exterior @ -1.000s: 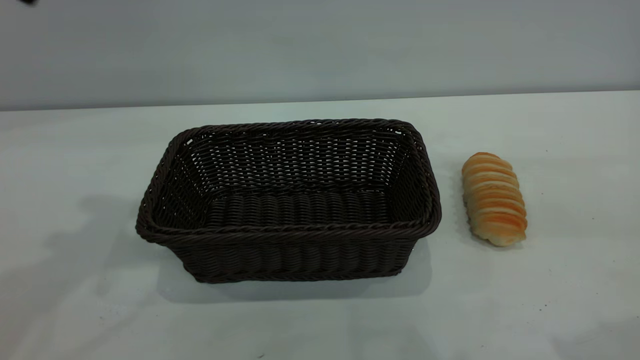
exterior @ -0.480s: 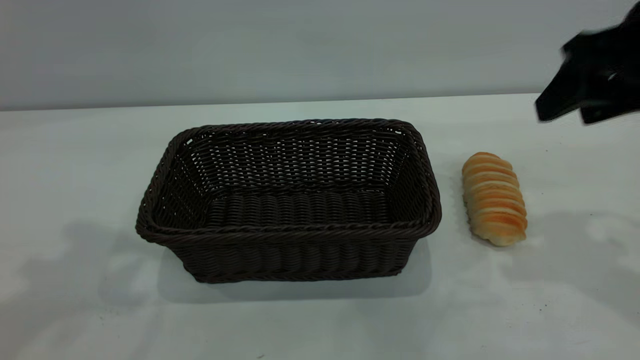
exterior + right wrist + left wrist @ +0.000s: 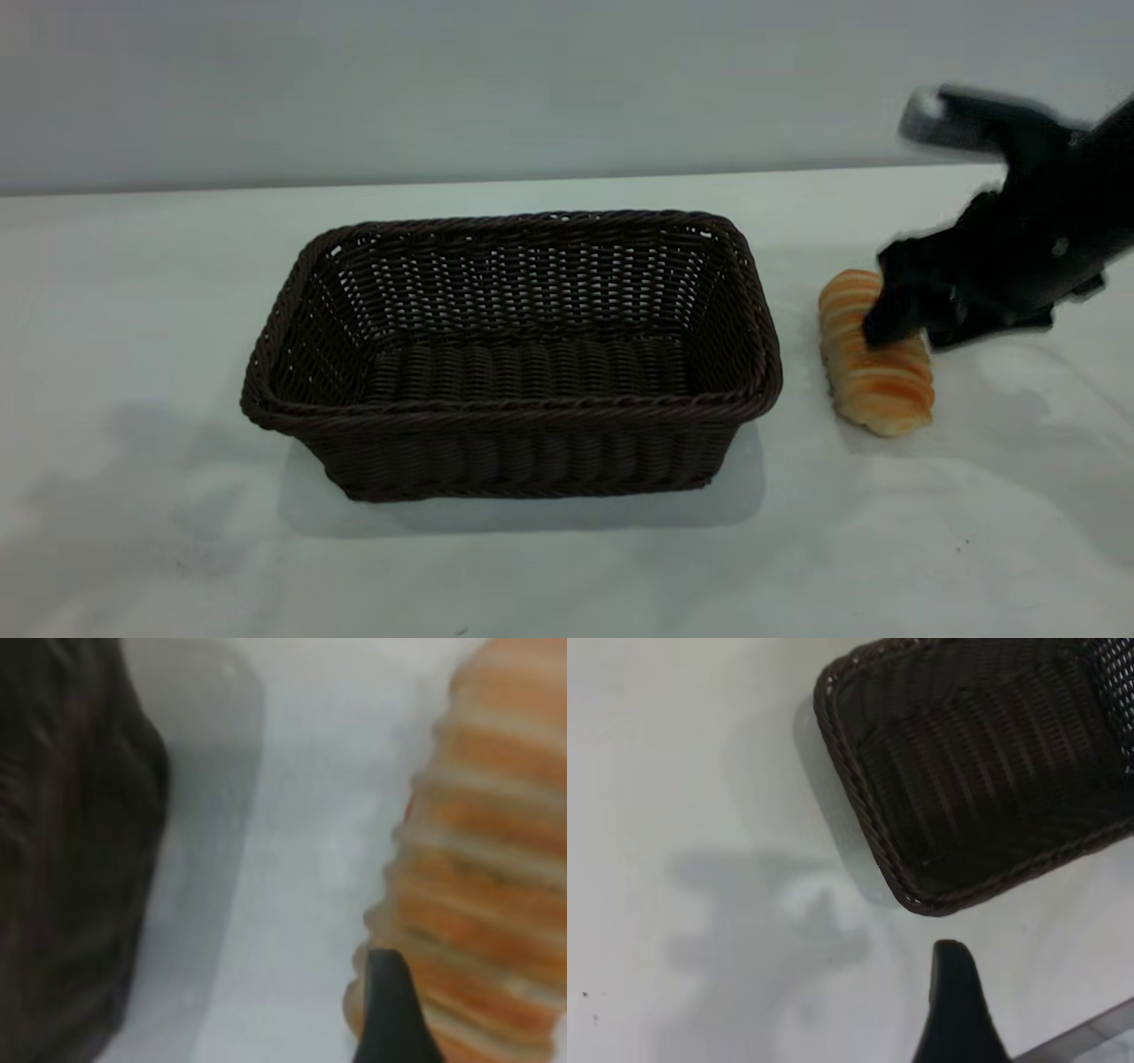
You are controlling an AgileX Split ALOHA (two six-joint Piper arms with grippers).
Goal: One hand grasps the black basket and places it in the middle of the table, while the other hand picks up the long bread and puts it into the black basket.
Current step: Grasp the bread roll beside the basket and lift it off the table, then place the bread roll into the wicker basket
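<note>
The black basket (image 3: 514, 452) stands empty in the middle of the white table (image 3: 133, 292). The long bread (image 3: 881, 385) lies on the table just right of it, lengthwise front to back. My right gripper (image 3: 912, 335) is open and reaches down from the right over the bread's far half, with one finger in front of the bread's top. In the right wrist view the bread (image 3: 483, 859) fills the right side beside one finger (image 3: 390, 1010), with the basket wall (image 3: 71, 842) across a strip of table. My left gripper is out of the exterior view. One finger (image 3: 952, 1001) hovers above the table near a basket corner (image 3: 921, 895).
A plain grey wall runs behind the table. Bare tabletop lies left of the basket, in front of it, and right of the bread. A few dark specks dot the table surface.
My right gripper has come in from the upper right and dropped down to the bread. The basket and the bread have not moved.
</note>
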